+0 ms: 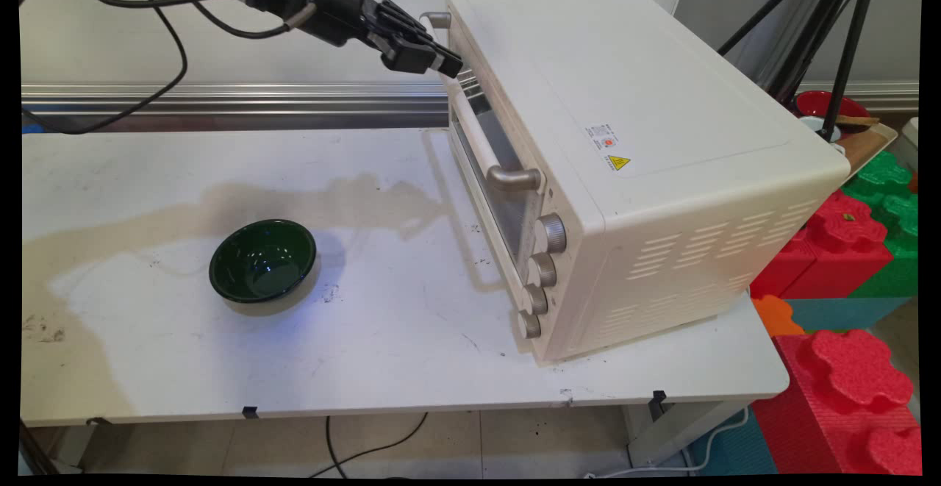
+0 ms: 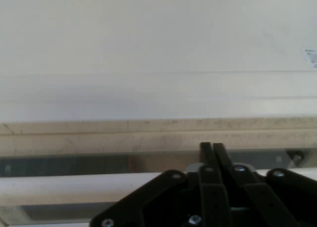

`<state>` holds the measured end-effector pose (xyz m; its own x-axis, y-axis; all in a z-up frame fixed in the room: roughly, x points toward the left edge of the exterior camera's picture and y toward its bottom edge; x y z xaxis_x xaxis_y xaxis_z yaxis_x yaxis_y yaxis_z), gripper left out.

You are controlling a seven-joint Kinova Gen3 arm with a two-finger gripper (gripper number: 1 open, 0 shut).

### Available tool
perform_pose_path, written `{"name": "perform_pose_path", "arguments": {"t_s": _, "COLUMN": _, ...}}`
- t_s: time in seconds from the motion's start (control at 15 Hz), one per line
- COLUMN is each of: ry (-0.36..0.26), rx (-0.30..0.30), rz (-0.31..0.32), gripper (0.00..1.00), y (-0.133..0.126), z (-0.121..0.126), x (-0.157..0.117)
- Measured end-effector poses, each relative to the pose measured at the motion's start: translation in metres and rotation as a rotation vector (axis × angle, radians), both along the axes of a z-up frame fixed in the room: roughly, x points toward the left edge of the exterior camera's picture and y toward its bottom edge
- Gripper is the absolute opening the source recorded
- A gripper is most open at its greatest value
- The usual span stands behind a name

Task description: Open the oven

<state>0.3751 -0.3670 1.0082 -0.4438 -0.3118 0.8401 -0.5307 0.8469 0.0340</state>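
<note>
A cream toaster oven [image 1: 647, 140] stands on the right half of the white table [image 1: 147, 368], its door facing left. My black gripper [image 1: 450, 64] is shut, with its tips against the upper far corner of the oven door, just above the door's bar handle [image 1: 485, 149]. In the hand view the two fingers [image 2: 212, 155] are pressed together and point at the seam between the oven's top panel [image 2: 158, 43] and the door's upper edge [image 2: 148, 138]. Nothing is held. A dark green bowl [image 1: 262, 260] sits empty on the table, left of the oven.
Three or more metal knobs [image 1: 550, 234] run down the oven's front near corner. Red and green foam blocks [image 1: 845, 251] are stacked on the floor to the right. Black tripod legs [image 1: 845, 45] stand behind them. Black cables [image 1: 176, 45] hang from the arm at upper left.
</note>
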Motion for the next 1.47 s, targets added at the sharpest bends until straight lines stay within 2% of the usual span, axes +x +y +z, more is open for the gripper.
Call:
{"name": "perform_pose_path", "arguments": {"t_s": 0.8, "ry": -0.037, "rx": 0.047, "rz": 0.031, "gripper": 0.00, "y": -0.017, "z": -0.020, "x": -0.033}}
{"name": "perform_pose_path", "arguments": {"t_s": 1.27, "ry": -0.048, "rx": 0.071, "rz": 0.045, "gripper": 0.00, "y": -0.012, "z": -0.029, "x": -0.033}}
{"name": "perform_pose_path", "arguments": {"t_s": 1.47, "ry": -0.056, "rx": 0.081, "rz": 0.052, "gripper": 0.00, "y": -0.005, "z": -0.031, "x": -0.024}}
